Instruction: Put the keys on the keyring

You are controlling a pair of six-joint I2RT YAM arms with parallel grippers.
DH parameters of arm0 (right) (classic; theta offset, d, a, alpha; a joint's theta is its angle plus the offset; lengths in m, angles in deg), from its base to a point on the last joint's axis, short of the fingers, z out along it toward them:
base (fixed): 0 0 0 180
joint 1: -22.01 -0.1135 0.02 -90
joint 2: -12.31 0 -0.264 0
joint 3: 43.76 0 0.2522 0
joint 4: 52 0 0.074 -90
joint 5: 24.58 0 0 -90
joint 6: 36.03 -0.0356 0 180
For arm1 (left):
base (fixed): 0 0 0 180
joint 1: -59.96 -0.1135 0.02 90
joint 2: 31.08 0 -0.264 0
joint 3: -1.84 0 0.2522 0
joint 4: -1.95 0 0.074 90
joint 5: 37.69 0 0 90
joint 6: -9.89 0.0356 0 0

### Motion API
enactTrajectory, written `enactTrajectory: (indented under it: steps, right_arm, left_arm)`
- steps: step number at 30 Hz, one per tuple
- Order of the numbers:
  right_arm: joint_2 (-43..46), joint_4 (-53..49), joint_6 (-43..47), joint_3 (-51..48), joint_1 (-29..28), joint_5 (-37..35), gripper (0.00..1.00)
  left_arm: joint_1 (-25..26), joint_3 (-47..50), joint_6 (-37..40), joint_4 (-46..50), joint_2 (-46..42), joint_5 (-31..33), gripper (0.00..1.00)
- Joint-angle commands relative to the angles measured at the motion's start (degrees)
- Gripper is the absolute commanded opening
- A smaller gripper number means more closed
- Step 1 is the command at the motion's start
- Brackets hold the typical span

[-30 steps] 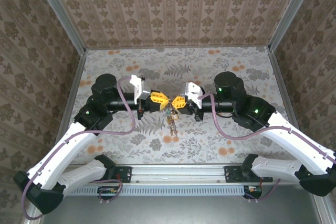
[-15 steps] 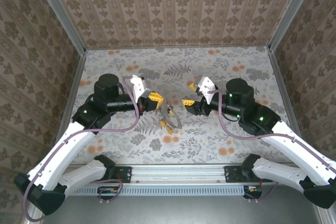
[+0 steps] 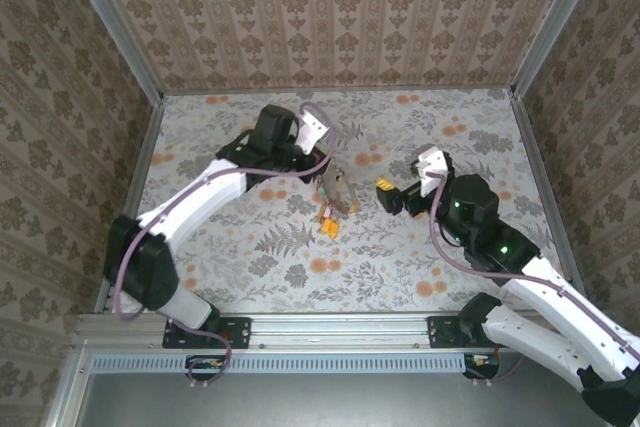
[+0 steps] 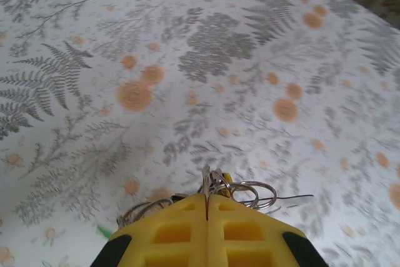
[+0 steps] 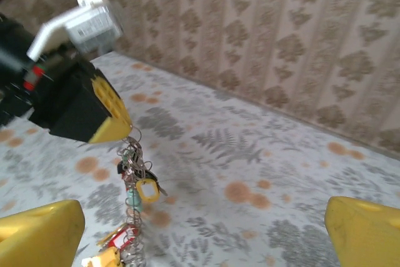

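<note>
The keyring [image 3: 334, 197] hangs as a string of wire loops from my left gripper [image 3: 325, 173], which is shut on its top loop over the middle of the table. Small keys and tags dangle from it, orange ones lowest [image 3: 328, 228]. In the left wrist view the yellow fingers [image 4: 175, 229] press together on a thin metal piece, with wire loops [image 4: 253, 192] just beyond them. The right wrist view shows the left gripper [image 5: 125, 130] holding the keyring [image 5: 132, 173], with a yellow tag [image 5: 147, 190] and a red tag [image 5: 119, 239]. My right gripper [image 3: 388, 191] stands open to its right, apart from it.
The floral table cover [image 3: 420, 137] is bounded by patterned walls at the back [image 3: 340, 17] and on both sides. A metal rail [image 3: 340, 332] runs along the near edge. Bare cover lies to the right of the hanging keyring [image 5: 262, 179].
My right gripper has opened wide and drawn back to the right, away from the keyring. The left arm has swung out towards the back with the keyring hanging from it.
</note>
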Motion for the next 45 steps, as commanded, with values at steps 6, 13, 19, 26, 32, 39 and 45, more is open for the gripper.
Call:
enactTrajectory:
  steps: [6, 13, 19, 26, 32, 39, 45]
  right_arm:
    - [1.3, 5.8, -4.1, -4.7, 5.6, -4.7, 1.0]
    - [2.3, 9.0, -4.7, -7.1, 8.3, -4.6, 1.0]
    - [1.7, 9.5, -6.1, -8.6, 9.9, -3.7, 1.0]
    - [1.2, 9.2, -7.5, -10.0, 12.4, -3.2, 1.0]
    - [1.1, 12.0, -8.1, -15.0, 15.8, -7.3, 1.0]
    - [-6.1, 20.1, -5.4, -19.2, 22.8, -2.3, 1.0]
    - [-14.2, 35.0, -0.7, -23.5, 24.1, -4.1, 1.0]
  left_arm:
    - [-0.6, -12.7, -4.9, -5.0, 21.4, 6.8, 0.0]
    - [-0.3, -19.9, -6.4, -3.5, 32.4, 6.6, 0.0]
    - [0.1, -19.4, -6.5, -2.5, 31.7, 5.6, 0.01]
    - [0.2, -13.8, -4.9, 4.0, 20.7, 3.3, 0.41]
    - [0.2, 10.4, -3.0, -1.0, -6.2, 9.3, 1.0]
    - [-2.3, 30.9, -9.0, -14.4, -33.5, 23.2, 1.0]
    - [-9.3, 29.6, -5.8, -5.8, -31.0, 28.4, 1.0]
